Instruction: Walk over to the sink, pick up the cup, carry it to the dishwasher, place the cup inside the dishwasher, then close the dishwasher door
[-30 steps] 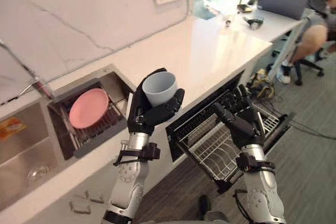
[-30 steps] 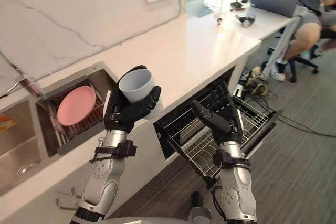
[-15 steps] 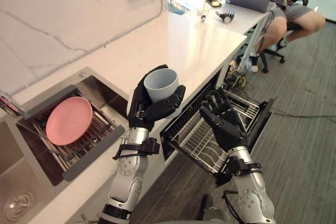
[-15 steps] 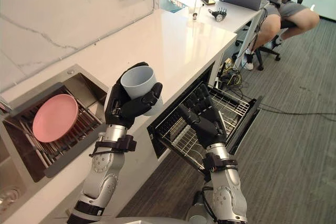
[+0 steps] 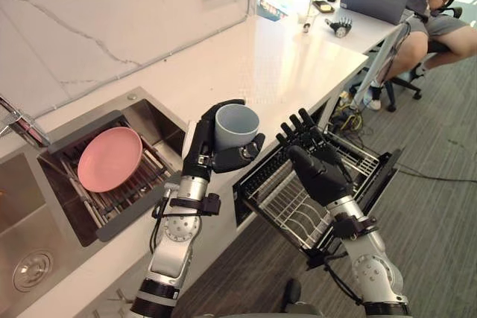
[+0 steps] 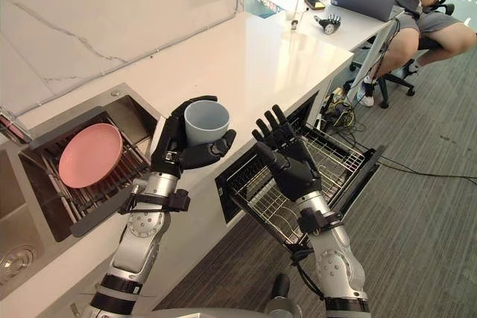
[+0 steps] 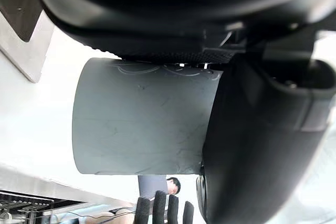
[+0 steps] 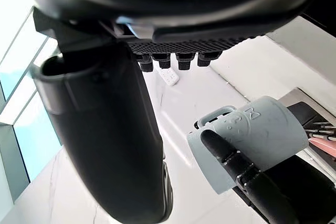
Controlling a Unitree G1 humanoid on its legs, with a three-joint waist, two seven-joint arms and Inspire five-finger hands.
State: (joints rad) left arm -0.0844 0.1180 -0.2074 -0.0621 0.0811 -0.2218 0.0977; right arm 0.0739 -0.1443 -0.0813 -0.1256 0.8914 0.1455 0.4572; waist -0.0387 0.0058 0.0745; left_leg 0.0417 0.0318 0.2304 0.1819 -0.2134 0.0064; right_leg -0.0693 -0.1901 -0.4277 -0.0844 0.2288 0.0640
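The left hand (image 5: 200, 151) is still gripping the cup (image 5: 235, 126), upright at frame centre, just off the table (image 5: 246, 65) edge. The right hand (image 5: 319, 173) is now lifting beside it, fingers fanning out straight and holding nothing, above the open dishwasher (image 5: 287, 212) at lower right. The carry is looking nearly done, with a handover to the right hand next. Raised marks are showing on the cup's side, but nothing readable.

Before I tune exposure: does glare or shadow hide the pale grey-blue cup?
Left eye view: daylight glare washes the far end of the white countertop; the pale grey-blue cup, in the left hand, is evenly lit. Right wrist view: bright window behind the right hand.
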